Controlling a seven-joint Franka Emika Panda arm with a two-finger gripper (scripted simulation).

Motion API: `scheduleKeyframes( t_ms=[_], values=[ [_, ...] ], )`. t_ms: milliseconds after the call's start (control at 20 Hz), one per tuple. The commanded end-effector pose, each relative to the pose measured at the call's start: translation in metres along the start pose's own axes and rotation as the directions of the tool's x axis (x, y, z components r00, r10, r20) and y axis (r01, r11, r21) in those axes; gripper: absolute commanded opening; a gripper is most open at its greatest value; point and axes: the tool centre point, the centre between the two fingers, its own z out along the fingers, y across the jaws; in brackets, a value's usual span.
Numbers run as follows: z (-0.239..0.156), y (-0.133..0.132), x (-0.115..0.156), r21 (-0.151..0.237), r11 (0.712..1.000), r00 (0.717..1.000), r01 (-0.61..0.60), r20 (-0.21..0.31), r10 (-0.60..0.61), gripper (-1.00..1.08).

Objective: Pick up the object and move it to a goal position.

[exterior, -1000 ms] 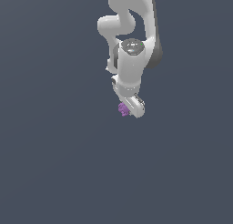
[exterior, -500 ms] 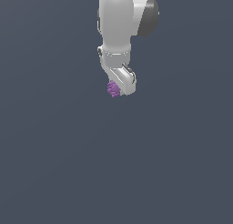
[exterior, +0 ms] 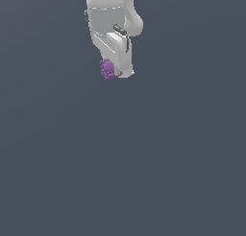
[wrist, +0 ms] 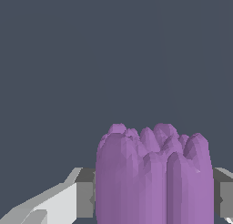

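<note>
A white robot arm [exterior: 111, 26] reaches down from the top of the exterior view, and at its lower tip sits a small purple block [exterior: 107, 69], lumpy and ridged, pressed against the gripper [exterior: 116, 71]. The block hangs clear of the plain grey-blue counter [exterior: 144, 172], which fills everything below it. In the wrist view the block [wrist: 154, 175] looms large and close, its ridges running lengthwise, with a grey finger pad touching it on each side and a white finger [wrist: 54, 205] leading in to one pad. So the fingers are clenched on the block, holding it by two opposite sides. The step in hand looks like the carry: the pick-up seems done and the block is in the air. No goal marker shows in either view, so where it must go cannot be told. The next move calls for a steady grip while the arm travels, since the ridged sides could slip between the pads.
</note>
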Motion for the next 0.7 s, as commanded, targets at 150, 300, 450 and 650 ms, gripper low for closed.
scheduleKeyframes(
  t_ms=[150, 300, 450, 650],
  values=[
    [-0.036, 0.011, 0.011, -0.002, 1.0, 1.0, 0.001, 0.0, -0.001, -1.0],
    [-0.048, 0.013, 0.014, -0.002, 1.0, 1.0, 0.002, 0.0, -0.002, -1.0],
    [-0.056, 0.015, 0.017, -0.002, 1.0, 1.0, 0.002, 0.0, -0.002, -1.0],
    [-0.059, 0.016, 0.019, -0.002, 1.0, 1.0, 0.002, 0.0, -0.002, -1.0]
  ],
)
